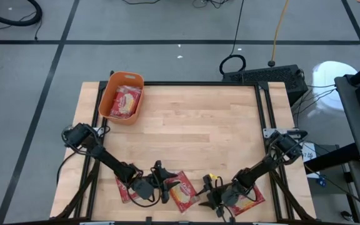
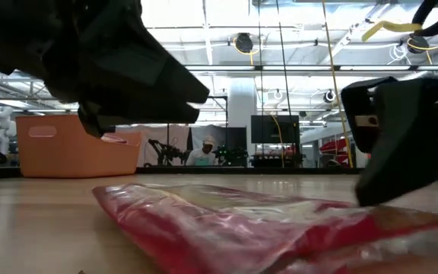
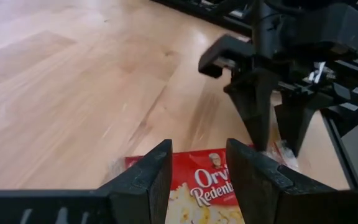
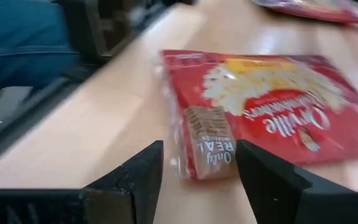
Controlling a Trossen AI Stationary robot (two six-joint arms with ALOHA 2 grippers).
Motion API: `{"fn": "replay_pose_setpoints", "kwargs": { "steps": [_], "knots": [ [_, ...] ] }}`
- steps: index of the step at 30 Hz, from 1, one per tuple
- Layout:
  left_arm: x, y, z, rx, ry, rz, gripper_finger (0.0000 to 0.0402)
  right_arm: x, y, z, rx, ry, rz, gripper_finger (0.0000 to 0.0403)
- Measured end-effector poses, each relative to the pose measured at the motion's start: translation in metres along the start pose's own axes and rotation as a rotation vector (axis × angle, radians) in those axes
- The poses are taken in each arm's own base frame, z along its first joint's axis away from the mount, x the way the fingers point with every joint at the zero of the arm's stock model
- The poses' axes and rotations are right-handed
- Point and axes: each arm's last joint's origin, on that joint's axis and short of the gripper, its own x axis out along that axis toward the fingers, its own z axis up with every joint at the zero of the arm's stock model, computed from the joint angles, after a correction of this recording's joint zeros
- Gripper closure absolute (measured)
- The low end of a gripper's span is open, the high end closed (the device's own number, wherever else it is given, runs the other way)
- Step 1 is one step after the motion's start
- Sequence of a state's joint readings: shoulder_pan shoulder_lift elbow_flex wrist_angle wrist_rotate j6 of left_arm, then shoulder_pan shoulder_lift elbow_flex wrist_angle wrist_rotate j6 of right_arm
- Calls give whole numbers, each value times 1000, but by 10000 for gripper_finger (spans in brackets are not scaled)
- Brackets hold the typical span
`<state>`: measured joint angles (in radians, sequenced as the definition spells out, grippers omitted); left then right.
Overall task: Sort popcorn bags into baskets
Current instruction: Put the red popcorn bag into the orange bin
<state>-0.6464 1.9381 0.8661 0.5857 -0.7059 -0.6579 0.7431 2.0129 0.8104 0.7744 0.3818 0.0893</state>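
Three red popcorn bags lie flat along the table's near edge: one at the left (image 1: 125, 189), a middle one (image 1: 183, 192) and a right one (image 1: 250, 201) under the right arm. More bags lie in the orange basket (image 1: 122, 97) at the far left corner. My left gripper (image 1: 162, 185) is open over the middle bag (image 3: 201, 186), its fingers astride the bag's near end. My right gripper (image 1: 214, 195) is open and low beside that bag's right end (image 3: 272, 146). A bag (image 4: 260, 112) lies flat just ahead of its fingers (image 4: 197, 177).
The basket (image 2: 74, 144) stands far off to the left. The two grippers are close together at the near edge, the right one (image 3: 272, 87) facing the left. Black frame rails (image 1: 264, 112) run along the table's sides. Bare wood (image 1: 199, 131) fills the middle.
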Motion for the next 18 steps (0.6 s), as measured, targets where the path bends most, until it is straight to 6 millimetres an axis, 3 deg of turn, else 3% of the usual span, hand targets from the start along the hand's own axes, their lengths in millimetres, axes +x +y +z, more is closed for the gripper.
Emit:
{"fn": "replay_pose_setpoints", "kwargs": {
  "steps": [4, 12, 18],
  "knots": [
    [0, 2, -3, -3, 21, 17, 247, 3, -10, 0, 29, 1, -88, 223],
    [0, 2, -3, -7, 24, 19, 247, 11, -40, -2, 118, 36, -198, 295],
    [0, 2, -3, -6, 24, 20, 247, 14, -52, -3, 123, 49, -200, 357]
  ]
}}
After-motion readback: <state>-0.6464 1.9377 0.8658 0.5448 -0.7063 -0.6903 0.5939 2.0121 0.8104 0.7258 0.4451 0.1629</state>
